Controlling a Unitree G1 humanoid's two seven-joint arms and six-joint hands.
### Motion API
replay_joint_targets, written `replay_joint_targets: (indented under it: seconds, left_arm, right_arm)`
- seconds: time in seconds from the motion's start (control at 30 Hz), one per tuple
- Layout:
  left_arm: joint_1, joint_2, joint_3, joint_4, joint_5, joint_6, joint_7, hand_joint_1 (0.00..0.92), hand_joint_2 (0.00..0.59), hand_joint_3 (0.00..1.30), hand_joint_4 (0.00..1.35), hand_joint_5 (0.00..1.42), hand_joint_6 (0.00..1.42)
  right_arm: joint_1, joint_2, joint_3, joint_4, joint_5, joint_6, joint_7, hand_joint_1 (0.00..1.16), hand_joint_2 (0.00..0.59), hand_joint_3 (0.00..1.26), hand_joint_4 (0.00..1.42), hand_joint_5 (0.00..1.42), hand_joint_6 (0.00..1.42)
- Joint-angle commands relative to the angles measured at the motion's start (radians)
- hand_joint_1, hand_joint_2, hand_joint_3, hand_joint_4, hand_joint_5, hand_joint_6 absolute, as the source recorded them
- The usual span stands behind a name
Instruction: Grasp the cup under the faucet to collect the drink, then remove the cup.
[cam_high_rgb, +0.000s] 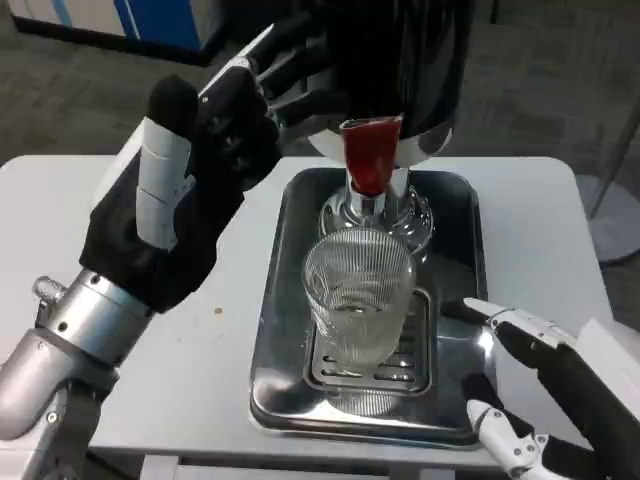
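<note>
Two hands in play, neither on the cup yet. Cup stands upright on the grate of the steel tray, mid-tray, right under the faucet w/ its red lever; looks empty, tho ribbed glass makes that hard to judge. Left hand is raised near the tabletop's far-left side, up by the dispenser — fingers spread, holding nothing. Right hand sits by the tray's near-right corner, fingers apart, just beside the cup, not touching. Step in hand: approach before grasp. Next, prob: right hand wraps the cup, left works the lever — steady grip needed, glass likely slick.
</note>
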Motion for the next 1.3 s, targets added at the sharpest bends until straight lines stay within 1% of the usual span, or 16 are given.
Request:
replay_joint_targets:
  seconds: [0.03,0.53,0.73,0.87,1.1,1.3]
  left_arm:
    - [-0.022,-0.005,-0.018,0.002,-0.002,0.016,-0.031,0.003,0.009,0.13,0.12,0.23,0.17]
    - [-0.011,-0.006,-0.059,-0.084,-0.02,0.075,-0.059,0.0,0.003,0.14,0.14,0.24,0.17]
    - [-0.029,-0.011,-0.056,-0.063,-0.013,0.076,-0.058,0.0,0.002,0.15,0.14,0.25,0.17]
    - [-0.047,-0.005,-0.065,-0.031,0.002,0.066,-0.077,0.0,0.002,0.15,0.15,0.25,0.17]
    - [-0.062,0.004,-0.084,0.005,0.05,0.031,-0.132,0.0,0.004,0.18,0.21,0.27,0.18]
    - [-0.051,0.001,-0.069,0.014,0.053,0.025,-0.143,0.0,0.0,0.27,0.3,0.3,0.18]
  right_arm:
    - [0.008,0.004,0.002,-0.002,0.001,0.003,-0.008,0.38,0.586,0.17,0.15,0.11,0.06]
    - [0.006,0.006,0.0,0.0,0.003,0.005,-0.011,0.4,0.586,0.15,0.16,0.11,0.06]
    - [0.004,0.006,0.0,0.002,0.004,0.006,-0.012,0.4,0.586,0.15,0.16,0.11,0.08]
    - [0.003,0.007,0.001,0.002,0.004,0.006,-0.013,0.4,0.586,0.15,0.16,0.11,0.08]
    - [0.003,0.007,0.002,0.002,0.005,0.005,-0.013,0.39,0.586,0.14,0.13,0.11,0.08]
    - [0.001,0.006,0.001,0.0,0.005,0.007,-0.011,0.39,0.586,0.12,0.12,0.1,0.07]
